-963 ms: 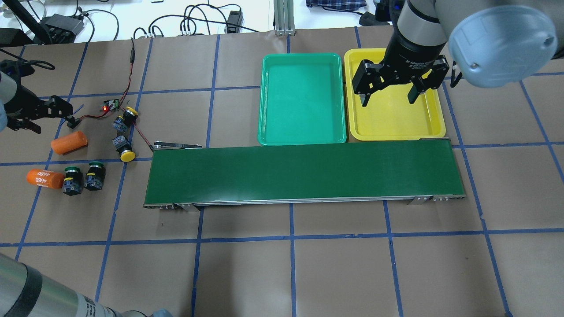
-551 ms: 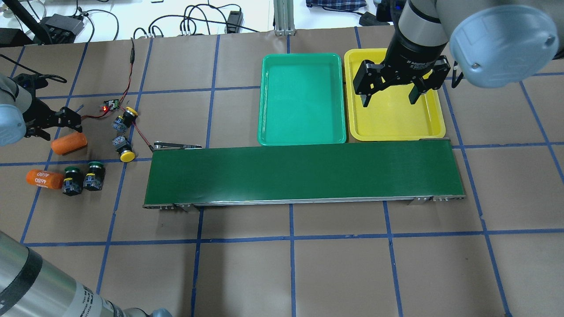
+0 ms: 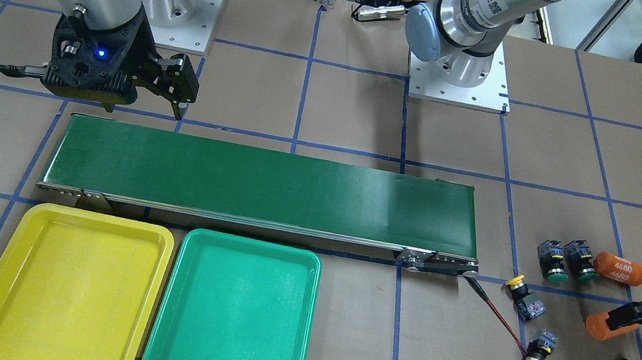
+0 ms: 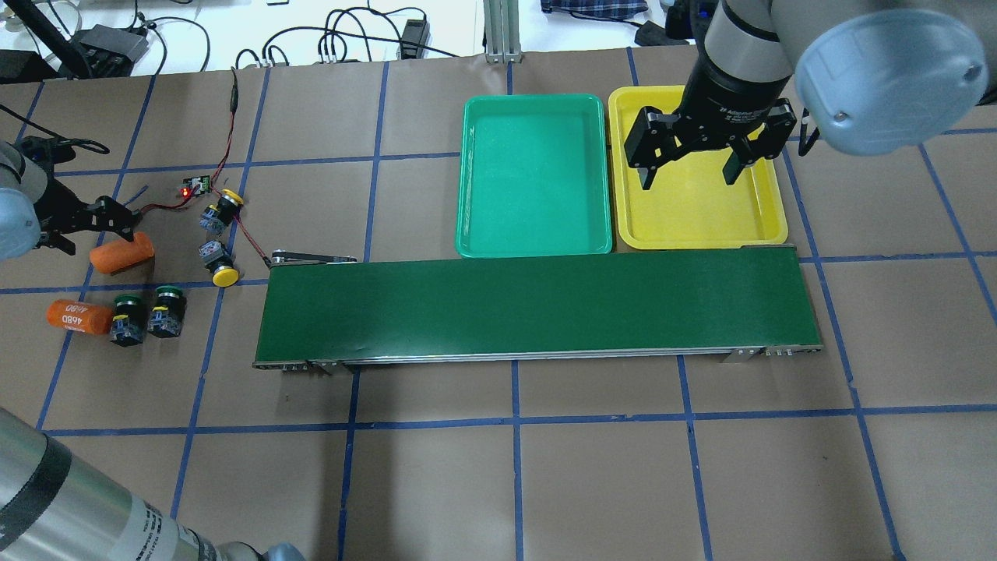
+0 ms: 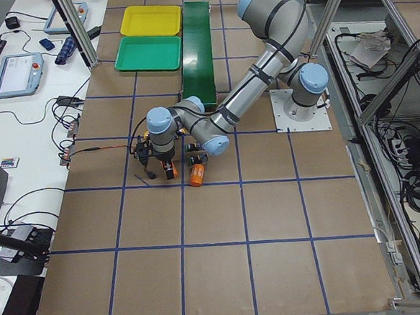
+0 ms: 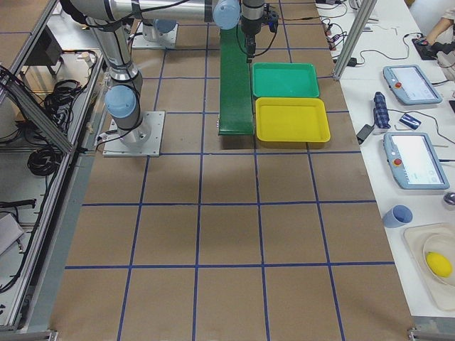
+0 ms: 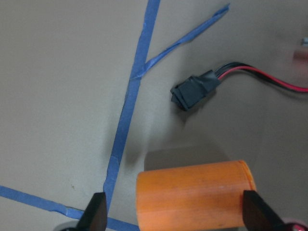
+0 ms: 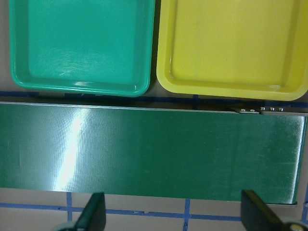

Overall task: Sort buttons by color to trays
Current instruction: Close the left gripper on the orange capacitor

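Aiming: left tool (image 7: 175,215), fingers apart, straddles an orange cylinder (image 7: 192,199); it should retarget to the buttons (image 4: 225,274) lying just beside it.
Right tool (image 4: 688,181): apart, empty, near the trays (image 4: 701,222).

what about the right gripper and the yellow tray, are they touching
Apart. The front-facing view shows the right gripper hanging at the far edge of the conveyor belt, whose full width lies between it and the yellow tray.
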